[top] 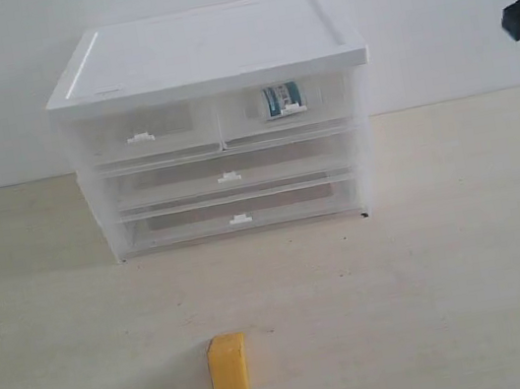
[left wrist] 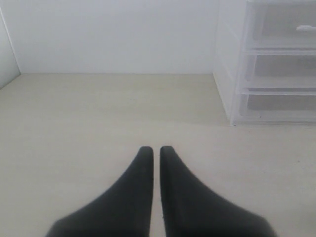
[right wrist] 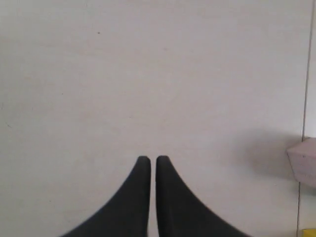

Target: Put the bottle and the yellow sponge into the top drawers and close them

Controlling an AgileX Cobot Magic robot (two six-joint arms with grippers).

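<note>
As only the exterior shows, the bottle sits in 1 drawer.

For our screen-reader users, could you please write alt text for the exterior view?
A clear plastic drawer cabinet with a white top stands on a pale table, its drawers apparently shut, with the bottle visible inside the top right drawer. The yellow sponge sits alone on the table in front of it.

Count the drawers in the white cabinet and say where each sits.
4. Top row: left top drawer and right top drawer, the latter holding the bottle. Below them: middle drawer, then bottom drawer, both full-width. None looks hidden.
</note>
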